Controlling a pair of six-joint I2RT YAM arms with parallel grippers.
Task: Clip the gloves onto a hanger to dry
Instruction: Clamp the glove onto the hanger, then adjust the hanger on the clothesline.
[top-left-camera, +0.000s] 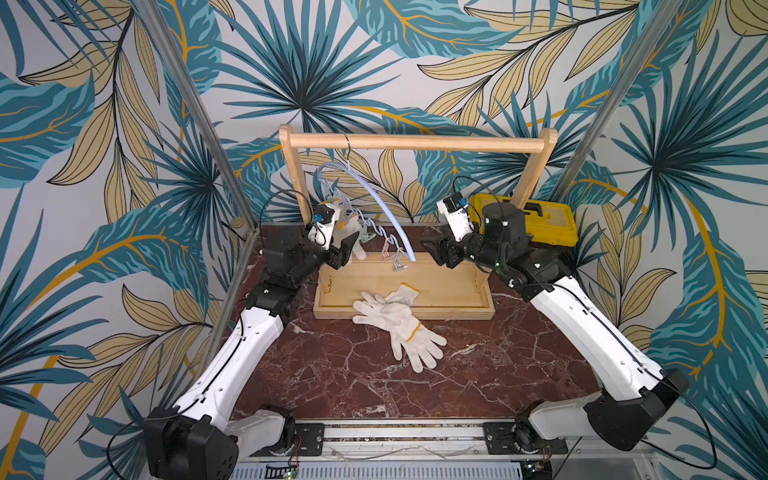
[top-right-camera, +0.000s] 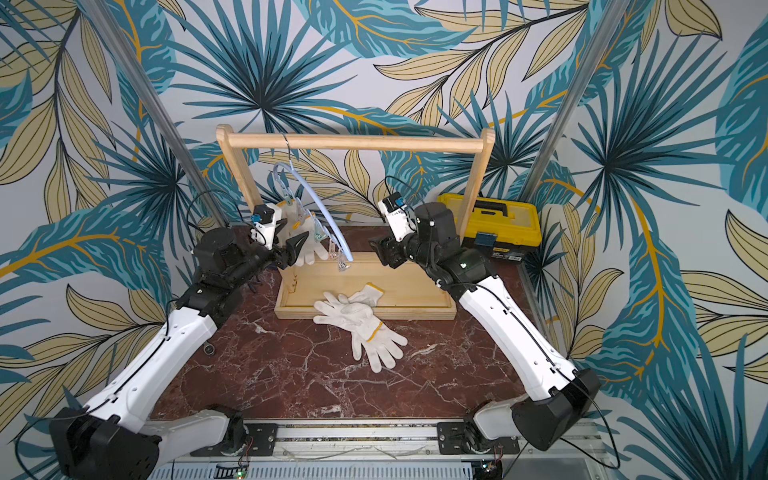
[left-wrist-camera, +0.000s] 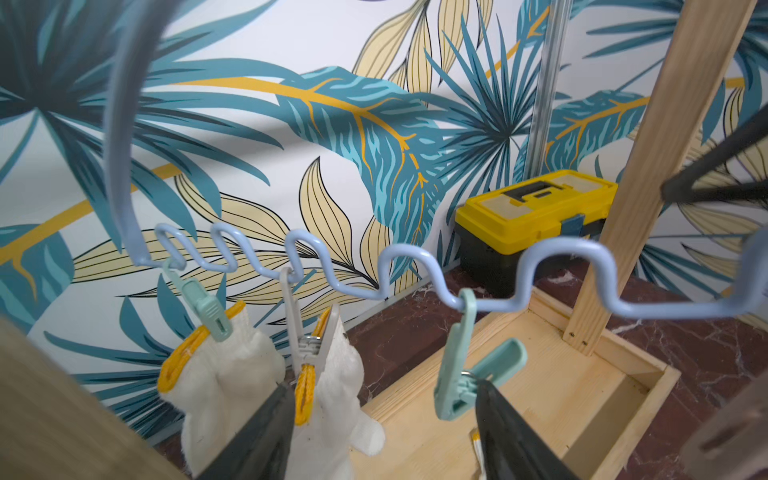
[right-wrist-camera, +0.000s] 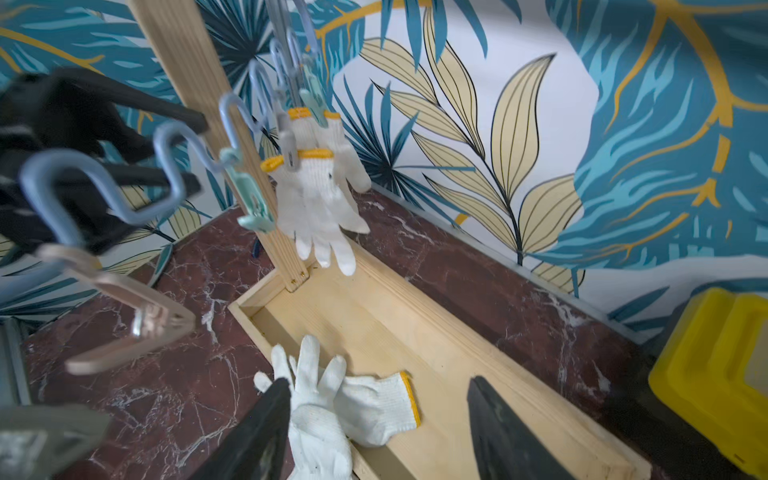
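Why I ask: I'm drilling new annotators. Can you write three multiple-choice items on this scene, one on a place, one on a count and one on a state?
1. Where do the loose gloves lie?
A. wholly inside the wooden base
B. across the base's front rim and the table
C. wholly on the table, apart from the base

2. How many clipped gloves hang from the hanger?
A. none
B. five
C. two

3. How is the right end effector?
A. open, holding nothing
B. shut on a glove
C. shut on the hanger

Answers:
1 B: both top views show the pile straddling the rim, with one cuff in the base and fingers out on the table.
2 C: both wrist views show two yellow-trimmed cuffs, each in its own clip.
3 A: the right wrist view shows its fingers spread apart above the pile with nothing between them.
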